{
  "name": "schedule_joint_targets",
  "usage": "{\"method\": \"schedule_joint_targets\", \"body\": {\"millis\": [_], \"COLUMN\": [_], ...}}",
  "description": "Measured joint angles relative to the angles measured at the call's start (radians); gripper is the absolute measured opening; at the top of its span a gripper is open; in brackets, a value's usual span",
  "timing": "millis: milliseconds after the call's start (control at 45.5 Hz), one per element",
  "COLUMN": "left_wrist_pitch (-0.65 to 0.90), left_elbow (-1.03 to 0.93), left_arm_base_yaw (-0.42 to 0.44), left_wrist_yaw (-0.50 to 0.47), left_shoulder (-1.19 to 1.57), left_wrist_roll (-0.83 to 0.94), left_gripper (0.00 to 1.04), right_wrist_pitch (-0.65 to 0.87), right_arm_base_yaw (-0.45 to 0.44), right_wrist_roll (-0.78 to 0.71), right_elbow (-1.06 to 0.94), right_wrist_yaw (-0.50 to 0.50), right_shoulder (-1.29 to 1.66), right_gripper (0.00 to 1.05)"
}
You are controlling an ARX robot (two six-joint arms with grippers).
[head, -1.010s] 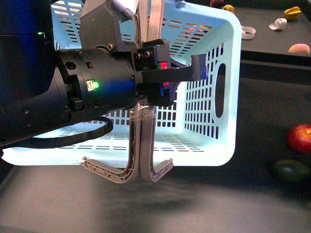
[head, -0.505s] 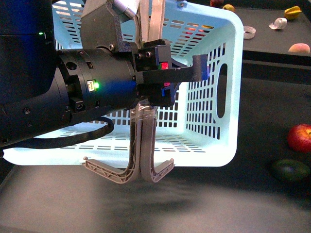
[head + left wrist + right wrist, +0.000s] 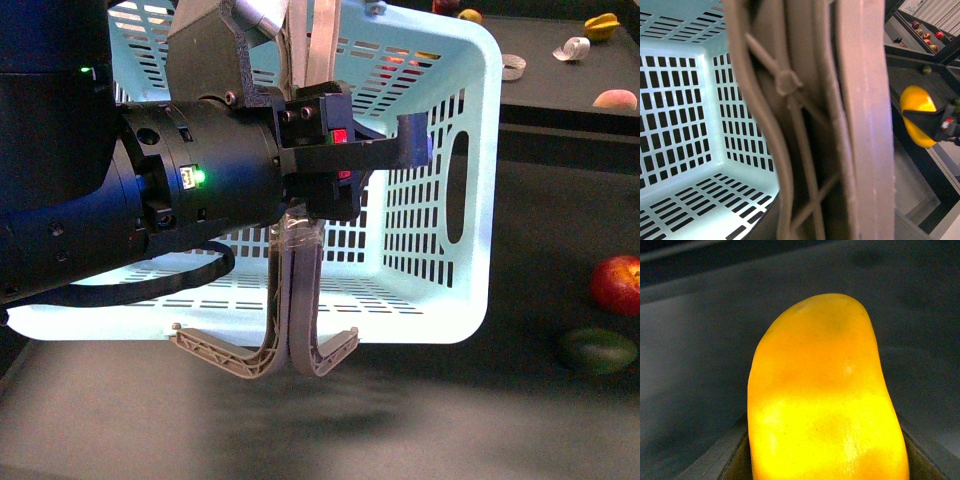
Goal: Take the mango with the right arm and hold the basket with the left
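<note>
The turquoise basket [image 3: 440,270] hangs tilted in the air, its open side facing me. My left gripper [image 3: 408,143] is shut on the two taped grey-brown handles [image 3: 295,300], which fill the middle of the left wrist view as handles [image 3: 840,125] beside the basket's slotted inside [image 3: 685,100]. The yellow mango [image 3: 822,405] sits between the dark fingers [image 3: 720,457] of my right gripper [image 3: 825,467], which is shut on it above a dark surface. From the left wrist, the mango [image 3: 915,102] shows in that gripper [image 3: 940,125] beyond the basket. The right arm is out of the front view.
A red apple [image 3: 616,283] and a dark green fruit [image 3: 598,351] lie on the dark table at the right. On the raised back ledge are a star-shaped fruit [image 3: 602,26], a peach [image 3: 615,99] and two tape rolls [image 3: 572,48].
</note>
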Motion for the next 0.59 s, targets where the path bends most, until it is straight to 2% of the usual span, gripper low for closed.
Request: {"method": "schedule_joint_targets", "body": {"millis": [88, 198, 286, 329, 439, 593], "left_wrist_pitch": [0.000, 0.000, 0.000, 0.000, 0.000, 0.000], "left_elbow": [0.000, 0.000, 0.000, 0.000, 0.000, 0.000], "left_arm_base_yaw": [0.000, 0.000, 0.000, 0.000, 0.000, 0.000], "left_wrist_yaw": [0.000, 0.000, 0.000, 0.000, 0.000, 0.000], "left_shoulder": [0.000, 0.000, 0.000, 0.000, 0.000, 0.000], "left_wrist_roll": [0.000, 0.000, 0.000, 0.000, 0.000, 0.000], "left_gripper": [0.18, 0.18, 0.18, 0.18, 0.18, 0.18], "right_wrist_pitch": [-0.080, -0.156, -0.166, -0.171, -0.171, -0.153], "right_arm_base_yaw": [0.114, 0.300, 0.388, 0.475, 0.618, 0.680], "right_wrist_roll": [0.036, 0.065, 0.071, 0.072, 0.074, 0.090], "right_elbow": [-0.043, -0.058, -0.056, -0.050, -0.020, 0.032], "right_wrist_yaw": [-0.019, -0.015, -0.006, 0.011, 0.054, 0.097], "right_shoulder": [-0.193, -0.392, -0.436, -0.444, -0.377, -0.263], "right_gripper": [0.61, 0.61, 0.61, 0.61, 0.61, 0.61]}}
